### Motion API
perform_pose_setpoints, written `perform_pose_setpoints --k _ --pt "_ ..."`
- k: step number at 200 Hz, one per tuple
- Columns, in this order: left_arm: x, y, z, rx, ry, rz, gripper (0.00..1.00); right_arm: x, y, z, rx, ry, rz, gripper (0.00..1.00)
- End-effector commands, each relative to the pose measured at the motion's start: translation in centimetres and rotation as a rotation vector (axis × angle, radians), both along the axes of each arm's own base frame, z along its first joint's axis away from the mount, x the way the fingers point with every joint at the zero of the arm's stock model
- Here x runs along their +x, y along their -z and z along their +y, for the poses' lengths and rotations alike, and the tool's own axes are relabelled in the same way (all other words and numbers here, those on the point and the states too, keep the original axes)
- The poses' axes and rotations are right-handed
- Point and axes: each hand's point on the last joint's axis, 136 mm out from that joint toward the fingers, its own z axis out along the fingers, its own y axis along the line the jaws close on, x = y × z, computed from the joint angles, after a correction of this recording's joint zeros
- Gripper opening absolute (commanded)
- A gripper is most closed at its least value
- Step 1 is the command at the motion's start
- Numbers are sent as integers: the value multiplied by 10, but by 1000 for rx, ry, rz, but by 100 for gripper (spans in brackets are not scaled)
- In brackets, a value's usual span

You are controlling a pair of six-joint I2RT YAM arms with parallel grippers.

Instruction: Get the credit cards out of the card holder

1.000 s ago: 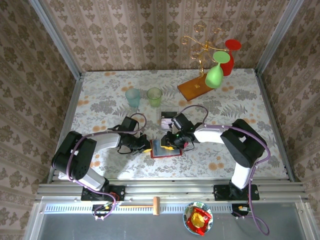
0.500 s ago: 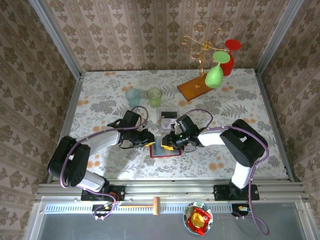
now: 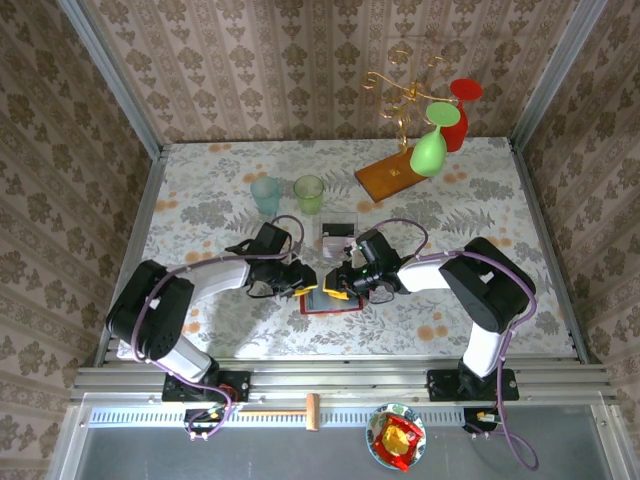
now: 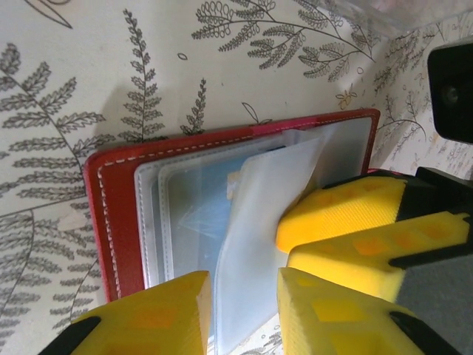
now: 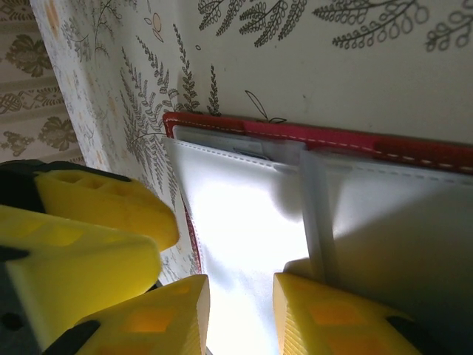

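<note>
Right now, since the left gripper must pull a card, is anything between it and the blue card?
Yes: a frosted sleeve page of the card holder lies between the left gripper and the blue card.

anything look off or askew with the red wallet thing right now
One clear plastic sleeve of the small red bifold card holder looks lifted and bowed off the stack instead of lying flat. It rises through the gap between the left gripper's yellow fingers. Nothing looks torn or spilled.
</note>
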Motion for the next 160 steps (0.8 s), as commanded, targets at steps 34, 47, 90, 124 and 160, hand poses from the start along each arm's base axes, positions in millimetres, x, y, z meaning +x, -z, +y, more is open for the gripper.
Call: perform_pose_setpoints --k 34,47,90,124,160 --pt "-4 7 -13 -37 9 39 28 -7 10 -4 -4 -3 41 31" --pt "-2 5 -15 -44 9 32 26 -7 11 -5 -5 -1 41 31" --pt "2 -5 -19 -67 12 7 24 -6 0 -5 8 1 17 32" --pt "7 -19 -26 -96 32 -15 24 -3 -21 -10 -30 -3 -30 34" --pt "12 -31 -35 -115 54 -33 25 -3 -38 -27 -97 15 -70 34"
